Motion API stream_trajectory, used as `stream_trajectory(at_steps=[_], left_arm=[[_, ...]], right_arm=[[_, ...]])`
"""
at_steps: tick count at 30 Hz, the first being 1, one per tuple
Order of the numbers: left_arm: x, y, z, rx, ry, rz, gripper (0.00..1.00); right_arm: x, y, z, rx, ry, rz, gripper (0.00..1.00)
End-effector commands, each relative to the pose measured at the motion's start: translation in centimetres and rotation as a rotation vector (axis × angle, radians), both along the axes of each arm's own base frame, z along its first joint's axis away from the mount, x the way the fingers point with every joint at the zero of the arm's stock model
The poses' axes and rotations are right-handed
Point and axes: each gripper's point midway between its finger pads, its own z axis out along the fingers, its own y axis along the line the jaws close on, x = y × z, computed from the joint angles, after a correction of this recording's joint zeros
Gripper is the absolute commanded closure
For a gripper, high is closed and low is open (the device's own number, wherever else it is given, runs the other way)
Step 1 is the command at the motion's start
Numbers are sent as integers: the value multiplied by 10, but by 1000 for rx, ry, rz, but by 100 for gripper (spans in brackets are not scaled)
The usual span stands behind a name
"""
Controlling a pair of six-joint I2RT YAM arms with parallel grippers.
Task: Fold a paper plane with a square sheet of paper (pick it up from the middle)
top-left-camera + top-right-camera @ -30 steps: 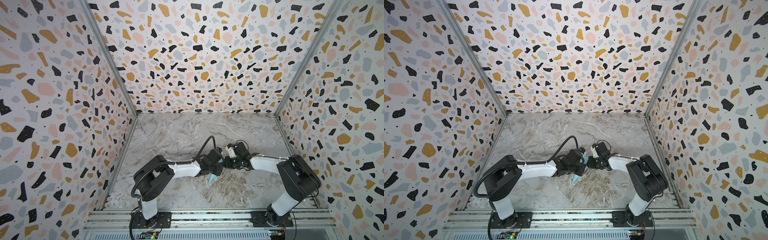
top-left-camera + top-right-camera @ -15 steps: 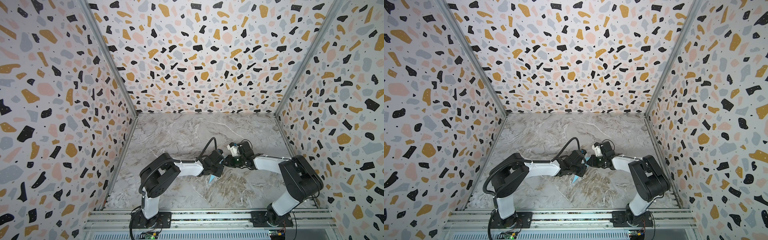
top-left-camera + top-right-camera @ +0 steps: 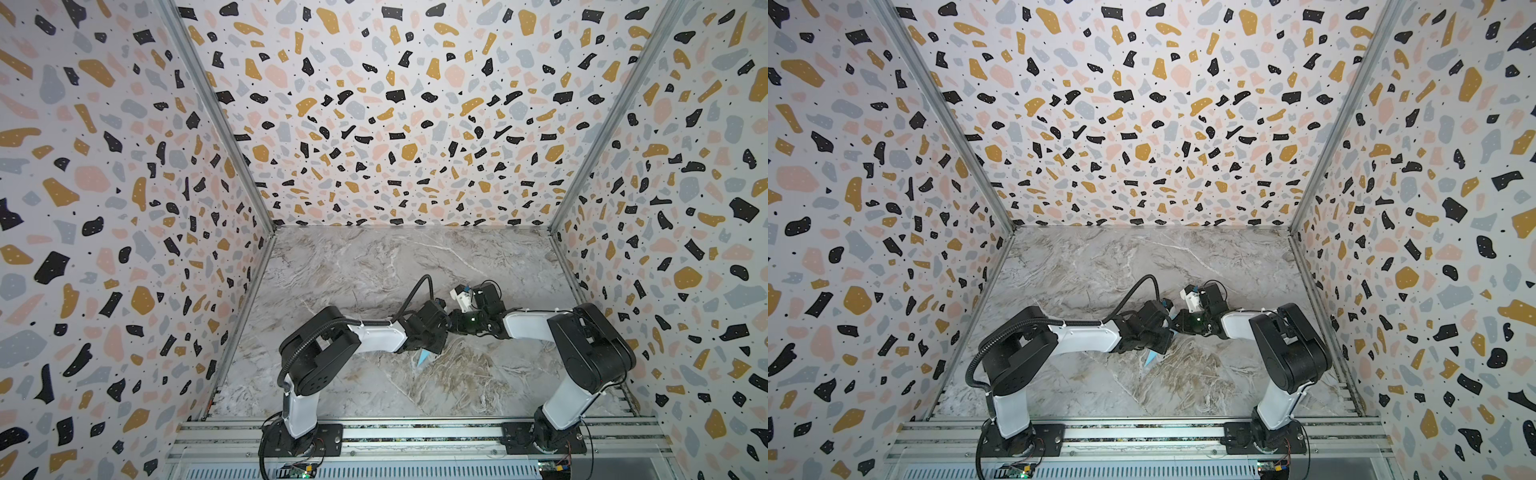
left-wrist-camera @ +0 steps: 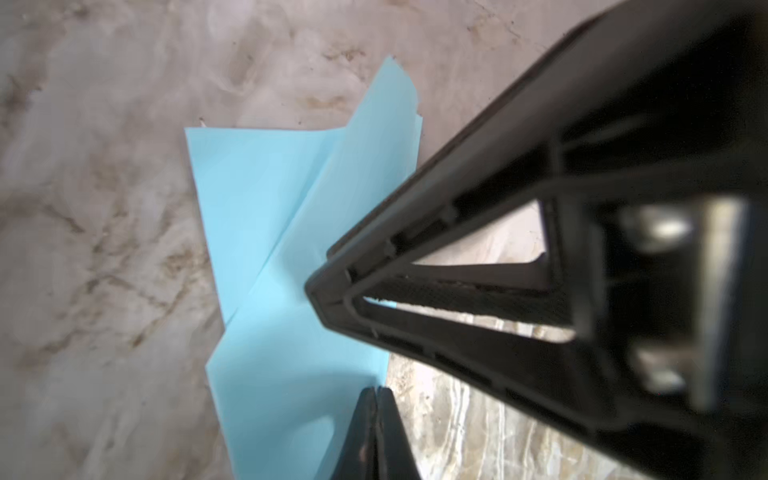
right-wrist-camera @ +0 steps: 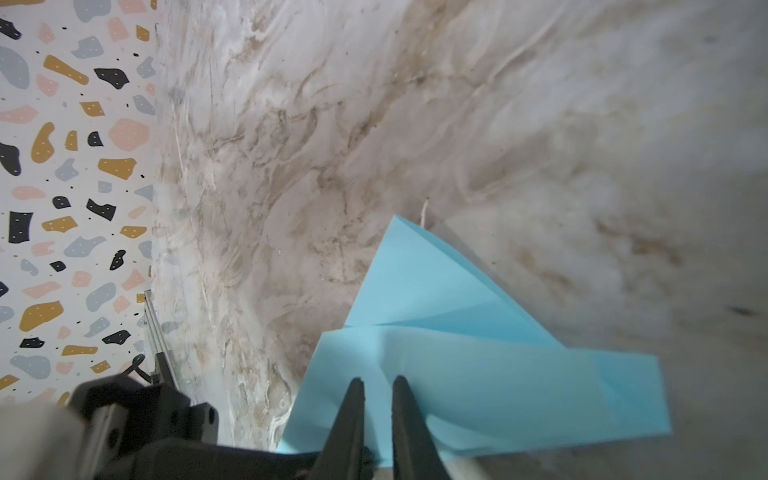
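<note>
The light blue sheet of paper, partly folded into flaps with creases, lies on the middle of the table, where the two grippers meet. In both top views only its pointed tip shows below my left gripper. In the left wrist view my left gripper is shut on the paper's edge. My right gripper stands slightly open, a narrow gap between its fingers, with the paper just past its tips. One of its fingers fills the left wrist view, its tip against the paper.
Terrazzo-patterned walls close in the marble table on the left, back and right. An aluminium rail carries both arm bases along the front. The left arm's cable loops up above its wrist.
The left arm has shifted a little to the right, the right arm's elbow slightly to the left. The paper's tip stays in about the same place under the left gripper.
</note>
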Motion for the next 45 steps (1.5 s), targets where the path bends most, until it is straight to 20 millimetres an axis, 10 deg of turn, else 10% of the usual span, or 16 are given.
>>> stream_trajectory(at_steps=[1, 17, 32, 45], left_arm=[[-5, 14, -5, 37, 18, 13, 100], [14, -3, 48, -98, -73, 47, 97], [4, 21, -5, 30, 26, 62, 100], [-7, 34, -23, 83, 69, 57, 100]], right_arm=[[9, -11, -1, -40, -24, -38, 84], [-7, -33, -25, -41, 20, -34, 85], [-13, -36, -14, 49, -39, 1, 86], [-3, -78, -17, 70, -26, -143, 88]])
